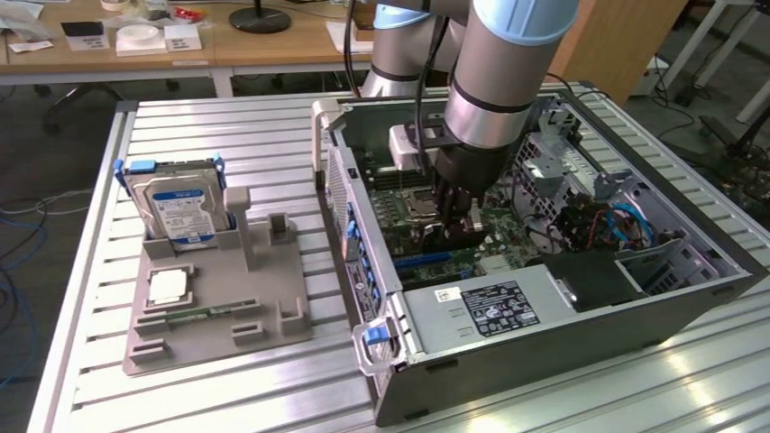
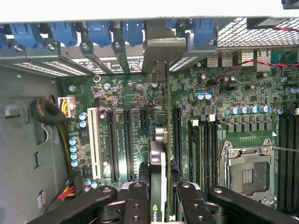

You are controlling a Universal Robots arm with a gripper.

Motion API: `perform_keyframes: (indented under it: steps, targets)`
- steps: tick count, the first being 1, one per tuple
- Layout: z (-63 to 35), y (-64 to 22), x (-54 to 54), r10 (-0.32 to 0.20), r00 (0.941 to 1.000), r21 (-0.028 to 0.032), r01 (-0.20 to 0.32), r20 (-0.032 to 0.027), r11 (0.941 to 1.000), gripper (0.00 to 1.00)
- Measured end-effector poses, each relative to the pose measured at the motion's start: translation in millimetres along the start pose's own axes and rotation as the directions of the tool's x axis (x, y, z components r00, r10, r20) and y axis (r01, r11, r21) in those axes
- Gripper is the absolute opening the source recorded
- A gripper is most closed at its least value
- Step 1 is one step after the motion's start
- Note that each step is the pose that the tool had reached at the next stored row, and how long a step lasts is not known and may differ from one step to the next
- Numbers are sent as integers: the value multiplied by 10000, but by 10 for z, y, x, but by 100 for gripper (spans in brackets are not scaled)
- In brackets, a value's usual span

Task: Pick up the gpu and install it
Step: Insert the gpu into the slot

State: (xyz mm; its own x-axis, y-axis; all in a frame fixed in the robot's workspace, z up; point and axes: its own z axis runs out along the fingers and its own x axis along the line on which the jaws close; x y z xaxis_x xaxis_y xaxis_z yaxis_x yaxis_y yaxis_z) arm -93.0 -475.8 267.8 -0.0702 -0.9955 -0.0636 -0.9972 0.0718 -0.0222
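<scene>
Open PC case [image 1: 578, 307] | my gripper [image 2: 161, 198] clamped on the gpu [image 2: 158, 161] | card held edge-on, parallel to the motherboard [image 2: 224, 93] slots, so its edge can seat

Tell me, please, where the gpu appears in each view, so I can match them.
Exterior view: gpu in the gripper, low inside the open case, over the motherboard.
Wrist view: gpu edge-on between the fingers, bracket toward the blue clips.
Shared landmark: the silvery CPU socket.
</scene>
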Motion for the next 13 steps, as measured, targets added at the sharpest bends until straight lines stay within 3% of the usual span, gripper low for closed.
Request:
perform_keyframes:
  steps: [13]
  targets:
    - [2, 8, -3, -1, 10000, 0, 1, 0, 10000, 27]
